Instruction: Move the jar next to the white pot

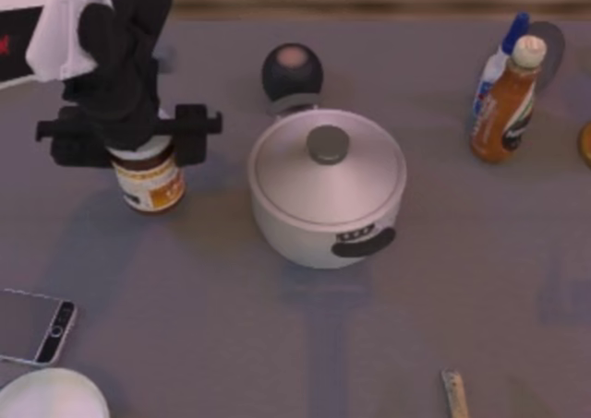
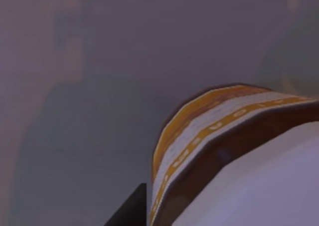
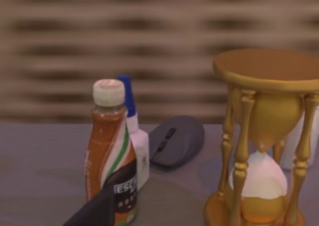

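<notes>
The jar (image 1: 150, 184), glass with brown spread and an orange-and-white label, stands on the table to the left of the white pot (image 1: 325, 189), a gap apart from it. My left gripper (image 1: 137, 141) comes down over the jar's top and hides the lid in the top view. In the left wrist view the jar (image 2: 209, 131) fills the lower right, and one dark fingertip (image 2: 130, 209) lies against its label. The gripper is shut on the jar. My right gripper (image 3: 102, 211) is out of the top view and shows only as a dark edge in its own wrist view.
A black ball-shaped object (image 1: 292, 70) sits just behind the pot. An orange sauce bottle (image 1: 503, 109), a glue bottle (image 1: 496, 65), a dark mouse (image 1: 549, 41) and a gold hourglass (image 3: 264, 136) are at the back right. A phone (image 1: 35, 326), a white dish (image 1: 51, 395) and a ruler end (image 1: 454, 395) line the front.
</notes>
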### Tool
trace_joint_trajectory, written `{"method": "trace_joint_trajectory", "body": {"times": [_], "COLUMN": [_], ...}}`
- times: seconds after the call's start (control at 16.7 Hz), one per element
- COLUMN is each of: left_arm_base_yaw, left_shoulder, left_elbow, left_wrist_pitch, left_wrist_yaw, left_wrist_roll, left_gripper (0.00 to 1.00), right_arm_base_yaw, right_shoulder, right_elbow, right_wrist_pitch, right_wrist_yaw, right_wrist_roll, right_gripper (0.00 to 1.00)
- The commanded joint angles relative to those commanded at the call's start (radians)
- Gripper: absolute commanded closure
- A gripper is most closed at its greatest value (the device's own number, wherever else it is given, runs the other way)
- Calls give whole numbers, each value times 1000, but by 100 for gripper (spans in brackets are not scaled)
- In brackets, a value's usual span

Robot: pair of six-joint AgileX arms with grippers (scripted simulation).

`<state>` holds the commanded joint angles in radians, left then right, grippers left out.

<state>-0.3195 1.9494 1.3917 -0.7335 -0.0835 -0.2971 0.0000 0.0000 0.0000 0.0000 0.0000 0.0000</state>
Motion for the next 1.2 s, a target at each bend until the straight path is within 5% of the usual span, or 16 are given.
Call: {"method": "trace_joint_trajectory", "body": {"times": [0.48,1.2], "left_arm_base_yaw": [4,4], "left_shoulder": [56,56], "left_elbow": [-44,-44], "left_wrist_pitch": [102,102], "left_wrist_yaw": [0,0], "left_wrist_roll": [3,3], "left_gripper": [100,10], "right_arm_base_yaw": [0,0], "right_shoulder": [0,0], "right_elbow": [0,0], "right_wrist_pitch": [0,0], "right_wrist_yaw": [0,0], "right_wrist_roll": [0,0], "right_gripper": [0,0]}}
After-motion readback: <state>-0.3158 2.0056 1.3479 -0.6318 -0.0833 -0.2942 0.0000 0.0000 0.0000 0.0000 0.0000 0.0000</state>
